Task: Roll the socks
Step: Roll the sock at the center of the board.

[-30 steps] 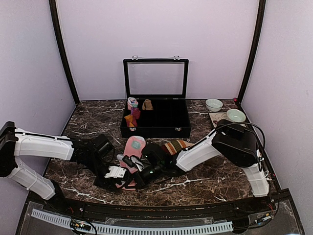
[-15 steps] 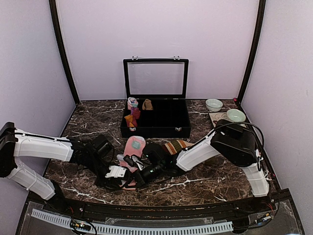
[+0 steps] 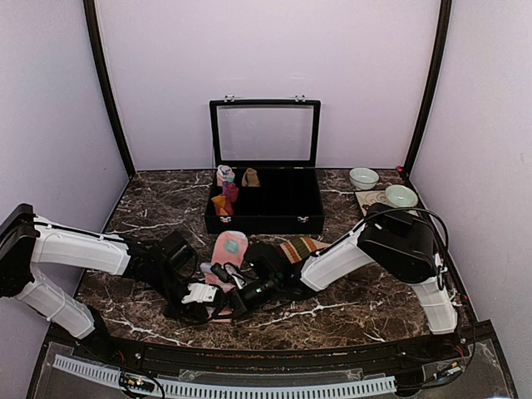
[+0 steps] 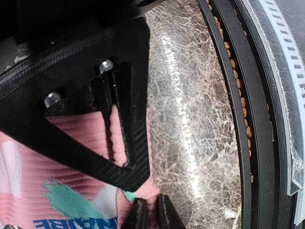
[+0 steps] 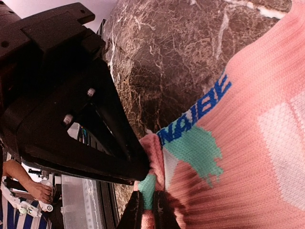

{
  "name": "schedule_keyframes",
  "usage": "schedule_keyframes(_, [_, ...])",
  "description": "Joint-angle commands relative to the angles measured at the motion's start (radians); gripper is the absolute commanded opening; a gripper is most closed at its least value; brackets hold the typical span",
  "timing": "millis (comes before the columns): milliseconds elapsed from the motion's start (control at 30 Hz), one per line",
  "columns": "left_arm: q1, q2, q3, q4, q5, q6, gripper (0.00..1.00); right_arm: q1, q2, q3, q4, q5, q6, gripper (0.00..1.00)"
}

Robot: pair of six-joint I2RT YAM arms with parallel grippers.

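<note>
The pink sock (image 3: 227, 249) with mint-white pattern and blue lettering lies on the marble near the front middle. It also shows in the left wrist view (image 4: 57, 191) and in the right wrist view (image 5: 248, 143). My left gripper (image 4: 148, 214) is shut on its near edge. My right gripper (image 5: 147, 210) is shut on the same folded pink and mint edge, close beside the left one (image 3: 218, 298). The red-brown-cream striped sock (image 3: 298, 247) lies just right of the pink one, partly hidden under my right arm.
An open black case (image 3: 287, 204) stands at the back middle with small rolled bundles (image 3: 225, 193) in its left end. Two pale bowls (image 3: 382, 187) sit at the back right. The black front rail (image 4: 248, 105) runs close beside the grippers.
The left arm has shifted slightly to the right and inward. The right arm and the socks look unchanged.
</note>
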Motion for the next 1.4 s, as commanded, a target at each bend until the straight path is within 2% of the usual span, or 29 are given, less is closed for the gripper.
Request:
schedule_keyframes(0, [-0.005,0.028,-0.038,-0.014,-0.019,-0.013,0.15,-0.005,0.073,-0.061,-0.163,0.016,0.002,0.06])
schedule_keyframes(133, [-0.005,-0.013,-0.04,-0.038,0.005,-0.015,0.3,-0.007,0.068,-0.083,-0.159,0.021,0.01,0.02])
schedule_keyframes(233, [-0.005,-0.038,-0.042,-0.036,-0.004,-0.032,0.32,-0.008,0.069,-0.099,-0.159,0.019,0.011,0.01])
schedule_keyframes(400, [-0.005,-0.023,-0.068,0.035,-0.109,-0.056,0.32,-0.009,0.065,-0.11,-0.157,0.013,0.009,0.0])
schedule_keyframes(467, [-0.005,0.001,-0.071,0.057,-0.147,-0.064,0.31,-0.009,0.062,-0.111,-0.161,0.012,0.001,0.0])
schedule_keyframes(533, [-0.005,0.02,-0.067,0.069,-0.172,-0.074,0.24,-0.009,0.059,-0.11,-0.172,0.012,-0.006,0.0])
schedule_keyframes(767, [-0.005,0.017,-0.064,0.043,-0.134,-0.044,0.05,-0.011,0.043,-0.132,-0.186,0.019,-0.016,0.01])
schedule_keyframes(1000, [-0.005,0.042,-0.018,-0.074,-0.05,0.016,0.02,-0.022,-0.024,-0.2,-0.151,0.079,-0.009,0.17])
schedule_keyframes(1100, [-0.002,0.079,0.008,-0.134,-0.005,0.012,0.02,-0.033,-0.09,-0.25,-0.125,0.122,-0.02,0.35])
schedule_keyframes(1200, [0.006,0.124,0.042,-0.189,0.04,-0.003,0.01,-0.036,-0.151,-0.282,-0.125,0.134,-0.049,0.47])
schedule_keyframes(1367, [0.027,0.218,0.103,-0.274,0.081,0.0,0.02,-0.033,-0.286,-0.412,-0.08,0.271,-0.103,0.5])
